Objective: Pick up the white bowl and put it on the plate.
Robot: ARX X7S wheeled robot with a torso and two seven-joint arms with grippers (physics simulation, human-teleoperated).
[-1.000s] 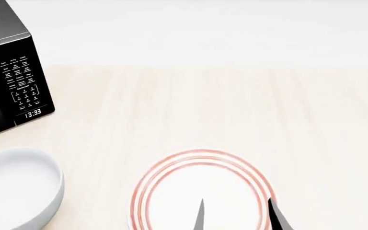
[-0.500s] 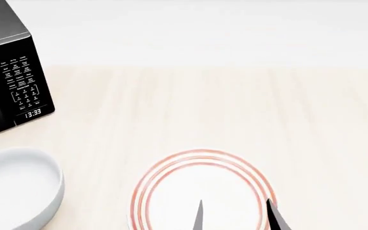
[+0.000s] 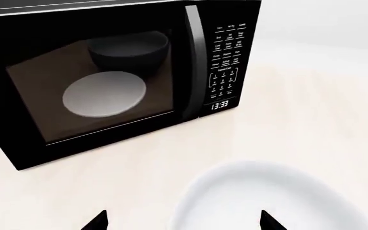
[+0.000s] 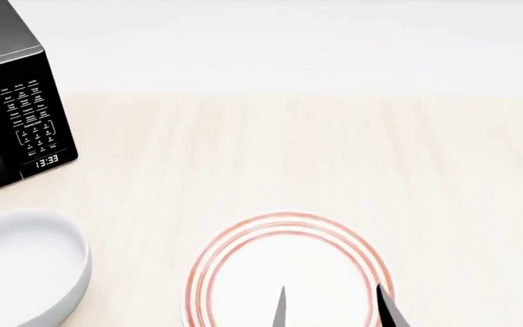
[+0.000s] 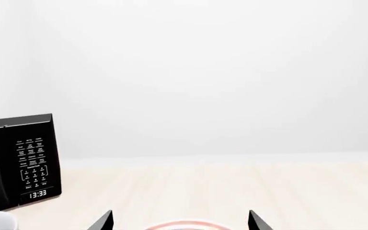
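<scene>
The white bowl (image 4: 21, 266) stands on the pale wooden counter at the near left, cut off by the head view's edge. The plate (image 4: 280, 262), white with thin red rings, lies to its right at the near middle. My left gripper (image 3: 184, 223) is open and empty, and it does not show in the head view. In the left wrist view its two dark tips straddle the bowl's (image 3: 273, 196) left rim, apart from it. My right gripper (image 4: 332, 310) is open and empty over the plate's near right part. The right wrist view shows the plate's rim (image 5: 184, 225) between that gripper's (image 5: 180, 221) tips.
A black microwave (image 4: 11, 102) stands at the far left behind the bowl, door shut, clock reading 13:33. Through its window show a pale plate (image 3: 104, 93) and a dark bowl (image 3: 130, 48). The wooden counter (image 4: 334, 157) runs back to a white wall.
A dark part of my left arm at the head view's left edge, beside the bowl, has left the view. My right gripper's tips have shifted slightly left.
</scene>
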